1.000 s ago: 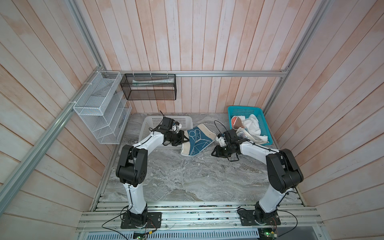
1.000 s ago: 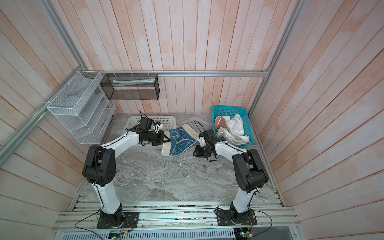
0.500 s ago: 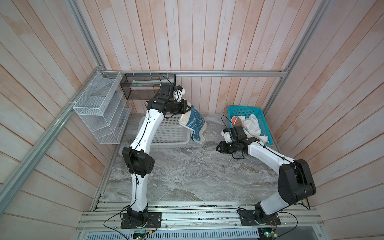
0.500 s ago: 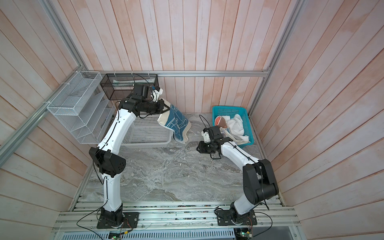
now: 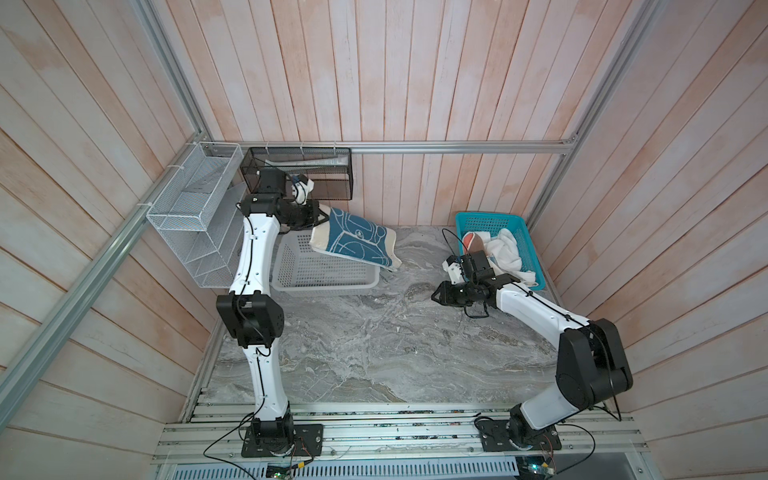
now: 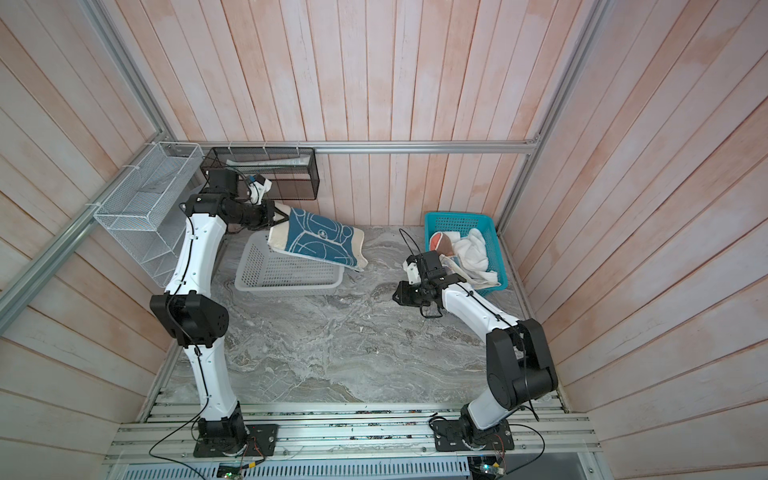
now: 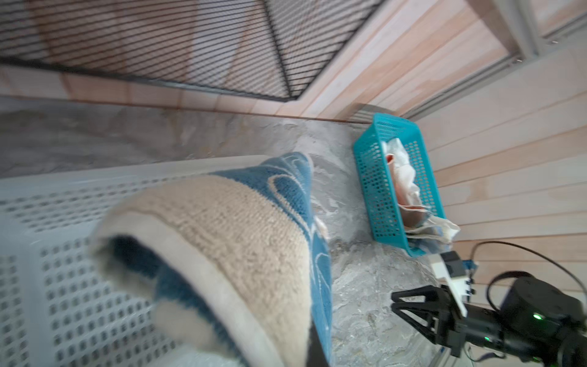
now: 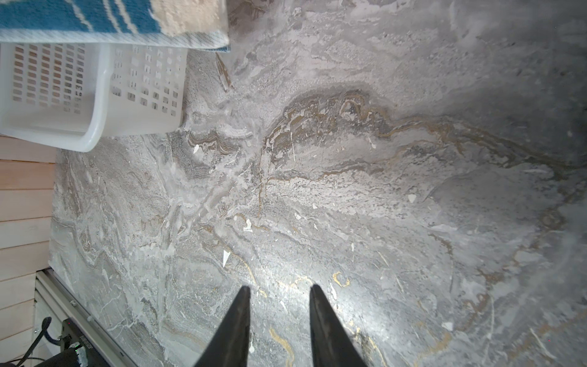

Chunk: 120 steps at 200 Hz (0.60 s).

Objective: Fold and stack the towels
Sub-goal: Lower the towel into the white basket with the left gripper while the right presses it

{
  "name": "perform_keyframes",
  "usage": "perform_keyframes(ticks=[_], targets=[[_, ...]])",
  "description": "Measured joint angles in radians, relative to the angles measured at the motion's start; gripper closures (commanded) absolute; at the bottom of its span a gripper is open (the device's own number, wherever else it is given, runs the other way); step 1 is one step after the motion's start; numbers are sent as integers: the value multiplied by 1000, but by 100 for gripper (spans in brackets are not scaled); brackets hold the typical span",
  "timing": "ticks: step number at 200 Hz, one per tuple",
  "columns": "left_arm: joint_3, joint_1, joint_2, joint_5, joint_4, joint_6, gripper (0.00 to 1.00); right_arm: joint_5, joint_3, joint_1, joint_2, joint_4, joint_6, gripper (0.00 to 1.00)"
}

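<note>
Left fingers (image 6: 284, 215): clenched on the cream corner of the blue towel (image 5: 357, 239), the pinch itself hidden by cloth in my wrist view. Towel: aloft over the white basket (image 5: 324, 272), where a second ago I had it on the counter (image 5: 374, 345) beside that basket. Right fingers (image 8: 236, 321): parted, empty, above grey marble right of the basket. Other towels (image 5: 505, 253): heaped in the teal basket (image 5: 534, 257) farther right, against plank walls.
</note>
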Motion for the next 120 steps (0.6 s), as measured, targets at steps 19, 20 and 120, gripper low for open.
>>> perform_keyframes(ticks=[19,20,120], targets=[[-66,29,28,-57,2,49,100,-17,26,18,27,18,32,61],[-68,29,29,-59,3,50,100,-18,27,19,29,19,33,61],[-320,3,119,-227,201,93,100,-233,426,131,435,129,189,54]])
